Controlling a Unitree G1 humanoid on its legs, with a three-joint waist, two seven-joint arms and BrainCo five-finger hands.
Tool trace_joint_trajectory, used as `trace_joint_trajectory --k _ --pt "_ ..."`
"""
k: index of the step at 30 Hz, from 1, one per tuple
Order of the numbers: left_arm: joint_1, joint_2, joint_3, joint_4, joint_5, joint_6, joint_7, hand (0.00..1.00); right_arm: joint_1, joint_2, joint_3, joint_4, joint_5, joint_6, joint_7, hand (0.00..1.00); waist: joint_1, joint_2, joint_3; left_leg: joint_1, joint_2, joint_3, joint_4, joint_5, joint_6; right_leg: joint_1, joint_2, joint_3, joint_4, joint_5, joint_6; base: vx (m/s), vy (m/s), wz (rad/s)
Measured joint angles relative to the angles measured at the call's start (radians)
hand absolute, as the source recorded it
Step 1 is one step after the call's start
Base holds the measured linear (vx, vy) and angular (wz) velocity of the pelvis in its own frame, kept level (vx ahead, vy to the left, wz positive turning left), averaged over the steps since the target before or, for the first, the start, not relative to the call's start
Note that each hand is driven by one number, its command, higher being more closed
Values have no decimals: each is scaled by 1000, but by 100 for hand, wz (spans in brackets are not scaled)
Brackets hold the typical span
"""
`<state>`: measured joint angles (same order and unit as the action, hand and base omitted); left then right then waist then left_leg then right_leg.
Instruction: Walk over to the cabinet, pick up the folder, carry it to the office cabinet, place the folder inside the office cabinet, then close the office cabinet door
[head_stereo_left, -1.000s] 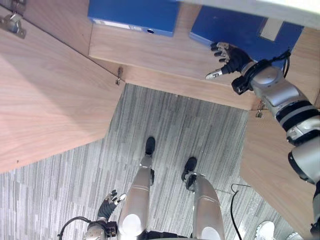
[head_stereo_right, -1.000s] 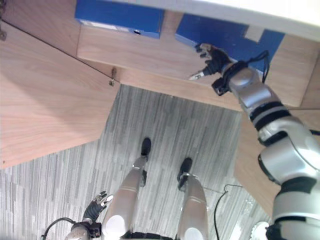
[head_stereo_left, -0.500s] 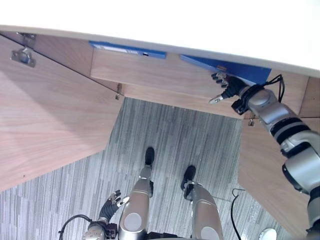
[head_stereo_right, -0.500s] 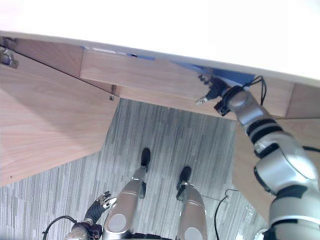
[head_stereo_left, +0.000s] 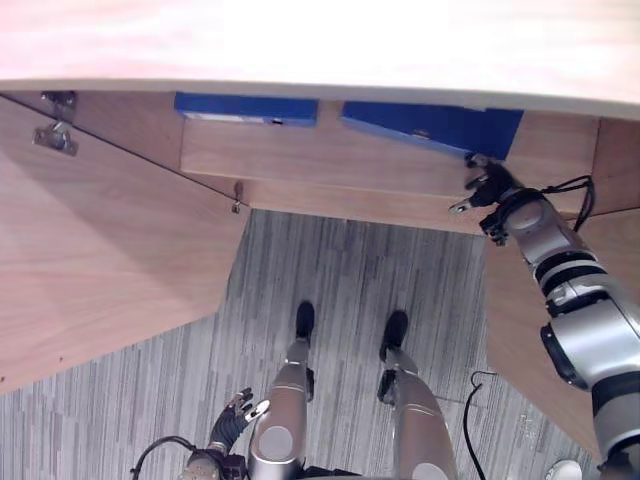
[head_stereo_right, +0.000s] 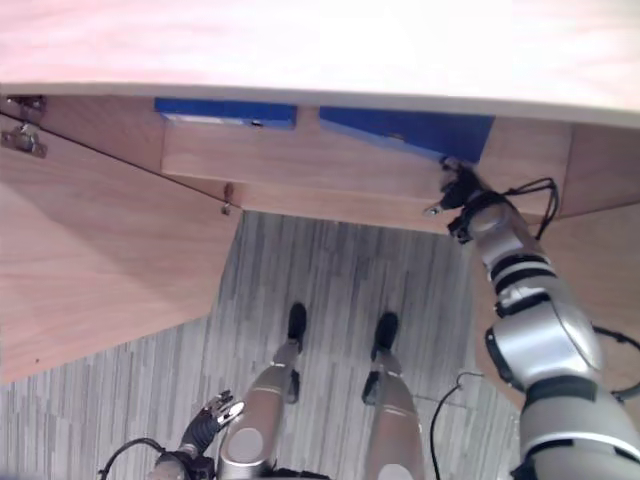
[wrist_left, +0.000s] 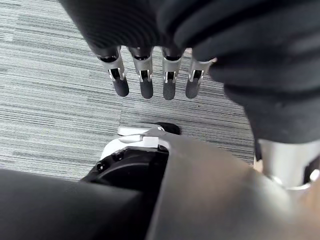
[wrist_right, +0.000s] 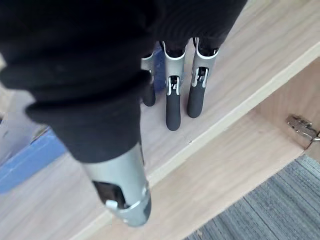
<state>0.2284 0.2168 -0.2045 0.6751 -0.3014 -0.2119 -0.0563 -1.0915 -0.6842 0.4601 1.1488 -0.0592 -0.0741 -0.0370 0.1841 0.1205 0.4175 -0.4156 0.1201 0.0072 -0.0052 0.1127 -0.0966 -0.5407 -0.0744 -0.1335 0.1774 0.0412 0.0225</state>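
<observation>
Placing step not quite done: folder (head_stereo_left: 432, 127) lying on shelf (head_stereo_left: 330, 160); R hand (head_stereo_left: 483, 188) at shelf's front edge beside it, fingers straight, holding nothing; L hand (head_stereo_left: 238, 410) well below shelf, relaxed, empty; next: push folder straight with R hand.

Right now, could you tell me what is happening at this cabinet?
The robot stands at an open wooden cabinet. Its right hand, open, reaches over the shelf beside the flat blue folder on the right, which lies inside, not gripped. A second blue folder lies further left. The left hand hangs open, low.
</observation>
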Motion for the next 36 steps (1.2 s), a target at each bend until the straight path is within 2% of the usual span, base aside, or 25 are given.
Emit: trace_joint_trajectory --k 1,5,9,18,22,26,28,31,36 --pt "-6 -3 6 0 0 3 5 0 -17 -15 -7 0 0 1 -25 0 0 0 0 -19 -10 2 -9 14 7 -25 -10 3 0 12 3 -105 22 -4" --pt "-7 -19 30 -2 1 7 9 0 -26 -51 18 -13 0 8 -48 0 12 2 1 -41 -26 10 -18 31 17 -57 -31 9 9 23 10 -88 10 1" --pt "-8 -32 55 -19 9 8 11 0 -62 -96 85 -59 0 8 -73 0 12 3 0 -85 -29 13 -26 48 14 -112 -35 12 20 30 11 -36 -33 -3" --pt "-11 -58 90 -16 19 8 37 0 -147 -154 203 -97 -1 13 -82 0 16 9 -6 -135 -23 15 -25 63 5 -178 -32 11 46 31 6 26 -29 -2" --pt "-11 -75 113 -14 21 7 52 0 -154 -164 209 -118 -3 44 -84 0 16 9 -6 -141 -24 12 -28 68 4 -182 -35 4 49 30 5 44 -1 5" --pt "-19 -80 117 2 23 -1 65 0 -153 -164 192 -169 -25 49 -91 0 12 9 -6 -142 -25 13 -50 85 4 -200 -37 4 59 30 5 0 0 0" --pt "-20 -89 134 7 28 -1 72 0 -150 -152 177 -210 -87 50 -93 0 4 9 -6 -140 -25 15 -53 89 3 -202 -37 5 62 30 5 0 0 0" --pt "-22 -97 149 17 31 -4 78 0 -135 -116 109 -251 -143 51 -102 0 -4 9 -6 -138 -24 20 -53 91 3 -204 -37 7 66 31 4 6 -3 -1" --pt "-31 -108 163 44 37 -13 94 0 -58 -55 70 -276 -213 53 -106 0 -10 8 -5 -119 -22 38 -61 93 3 -200 -32 22 66 34 1 21 -8 -9"
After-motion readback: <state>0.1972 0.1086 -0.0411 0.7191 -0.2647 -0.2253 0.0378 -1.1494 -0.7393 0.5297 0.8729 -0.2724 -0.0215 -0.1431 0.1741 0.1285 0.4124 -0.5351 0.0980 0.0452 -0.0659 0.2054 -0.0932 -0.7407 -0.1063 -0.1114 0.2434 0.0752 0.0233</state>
